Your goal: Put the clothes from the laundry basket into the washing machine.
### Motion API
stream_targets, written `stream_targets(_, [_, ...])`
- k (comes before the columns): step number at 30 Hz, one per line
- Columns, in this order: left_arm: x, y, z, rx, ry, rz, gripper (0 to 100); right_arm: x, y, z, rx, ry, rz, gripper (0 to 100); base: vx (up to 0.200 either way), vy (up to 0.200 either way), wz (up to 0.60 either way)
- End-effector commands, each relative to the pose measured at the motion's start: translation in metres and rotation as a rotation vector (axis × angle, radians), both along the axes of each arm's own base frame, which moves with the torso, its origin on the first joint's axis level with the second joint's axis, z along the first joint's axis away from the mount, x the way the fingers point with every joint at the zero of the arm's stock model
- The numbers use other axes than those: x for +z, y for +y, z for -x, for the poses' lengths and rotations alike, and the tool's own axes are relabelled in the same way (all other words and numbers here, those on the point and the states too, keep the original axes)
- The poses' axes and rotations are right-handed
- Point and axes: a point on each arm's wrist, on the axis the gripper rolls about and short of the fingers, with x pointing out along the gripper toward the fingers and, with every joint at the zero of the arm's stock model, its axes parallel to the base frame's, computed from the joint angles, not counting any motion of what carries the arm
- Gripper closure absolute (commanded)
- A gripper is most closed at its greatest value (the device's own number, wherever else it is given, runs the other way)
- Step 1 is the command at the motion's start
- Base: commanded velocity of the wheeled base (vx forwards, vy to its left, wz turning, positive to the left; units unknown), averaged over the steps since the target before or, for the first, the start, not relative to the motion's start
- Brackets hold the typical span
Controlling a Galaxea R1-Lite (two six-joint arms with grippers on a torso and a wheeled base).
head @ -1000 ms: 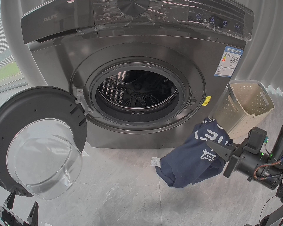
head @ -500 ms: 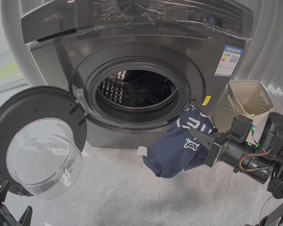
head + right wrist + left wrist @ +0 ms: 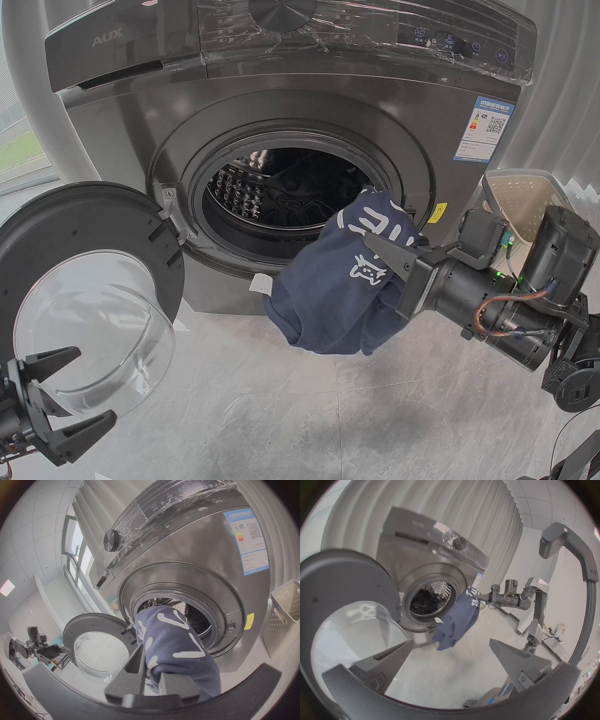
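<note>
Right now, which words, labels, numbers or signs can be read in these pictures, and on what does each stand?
Detergent drawer: a pale brand logo, left unquoted.
Blue label on the washing machine front: coloured bars and a square code; print too small to read.
Yellow sticker on the same front: too small to read.
Control panel: lit icons, captions too small to read.
Navy garment: white graphic marks, no readable word.
Its white tag: nothing legible.

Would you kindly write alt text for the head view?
The right gripper holds a navy garment before the open washing machine, dark clothes inside its drum. Its door stands open at left, the open left gripper near it.
</note>
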Motion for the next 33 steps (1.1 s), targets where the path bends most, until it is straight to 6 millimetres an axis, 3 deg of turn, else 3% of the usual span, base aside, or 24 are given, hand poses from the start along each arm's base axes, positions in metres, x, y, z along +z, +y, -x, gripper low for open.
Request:
stream_targets(1, [-0.017,-0.032,-0.066,-0.210,0.242,-0.050,0,-0.004,0.030,-0.014,0.035,-0.009,-0.024,100,0.000,0.000,0.00])
stream_targets(10, [-0.026,-0.069,-0.095,-0.361,0.275,-0.056,0,-0.002,0.029,-0.013,0.035,-0.014,-0.030,100,0.000,0.000,0.00])
stream_targets(18, [-0.045,-0.082,-0.118,-0.365,0.342,-0.077,0,0.010,0.022,-0.006,0.039,-0.052,-0.067,100,0.000,0.000,0.00])
stream_targets(23, [-0.053,-0.090,-0.136,-0.355,0.340,-0.073,0,0.008,0.019,-0.002,0.055,-0.042,-0.064,100,0.000,0.000,0.00])
stream_targets(27, [-0.067,-0.099,-0.161,-0.292,0.343,-0.076,0,0.009,0.018,-0.001,0.083,-0.023,-0.092,100,0.000,0.000,0.00])
stream_targets(33, [-0.082,-0.107,-0.178,-0.279,0.337,-0.062,0,0.009,0.020,0.002,0.095,-0.022,-0.093,100,0.000,0.000,0.00])
